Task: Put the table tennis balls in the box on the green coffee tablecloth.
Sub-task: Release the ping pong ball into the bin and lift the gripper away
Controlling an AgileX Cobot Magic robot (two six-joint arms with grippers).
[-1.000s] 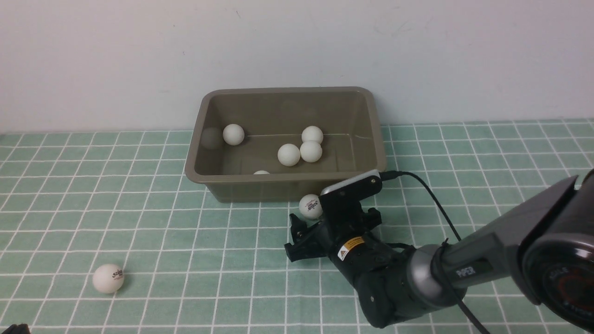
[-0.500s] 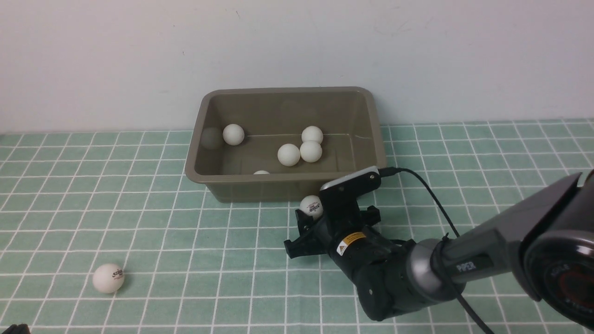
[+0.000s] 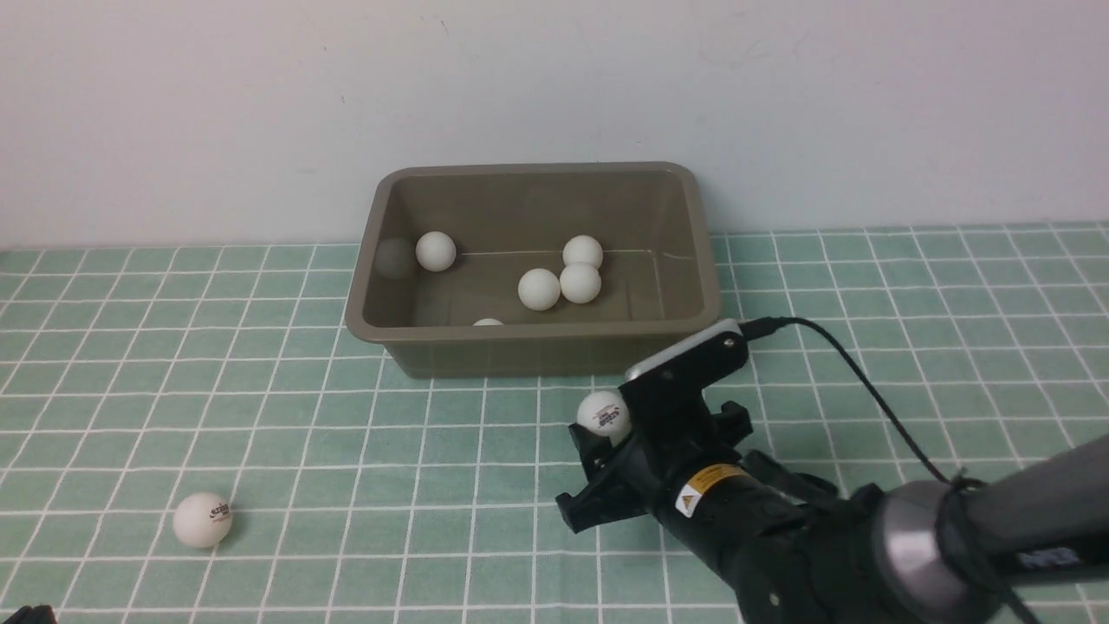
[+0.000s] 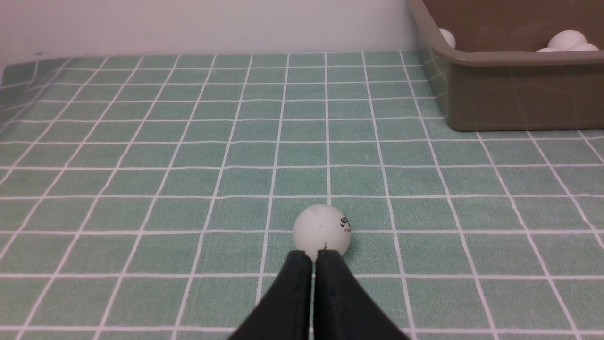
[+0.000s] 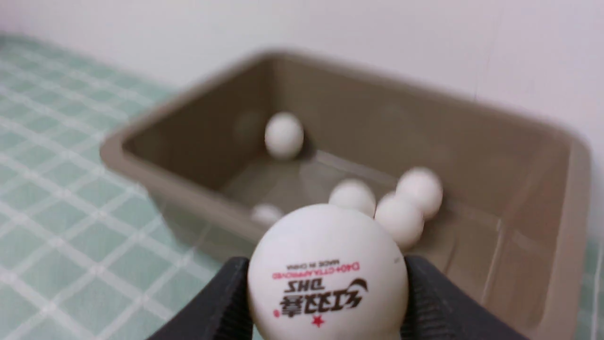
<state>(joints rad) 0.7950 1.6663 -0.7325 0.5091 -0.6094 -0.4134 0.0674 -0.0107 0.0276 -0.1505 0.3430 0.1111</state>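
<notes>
While the right pincer [image 5: 325,288] grips a ball [image 5: 328,255] before the box [image 3: 520,351], the shut left pincer [image 4: 314,257] faces a loose ball [image 4: 322,231] on the cloth [image 3: 346,451]; the box wall half hides another ball [image 3: 488,322].

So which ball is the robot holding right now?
The ball pinched in the right gripper, just in front of the box. Five other balls lie inside the box, and a loose ball sits alone on the tablecloth.

White balls [image 3: 539,289], olive-brown box [image 3: 520,354], teal white-gridded tablecloth [image 3: 260,416].
</notes>
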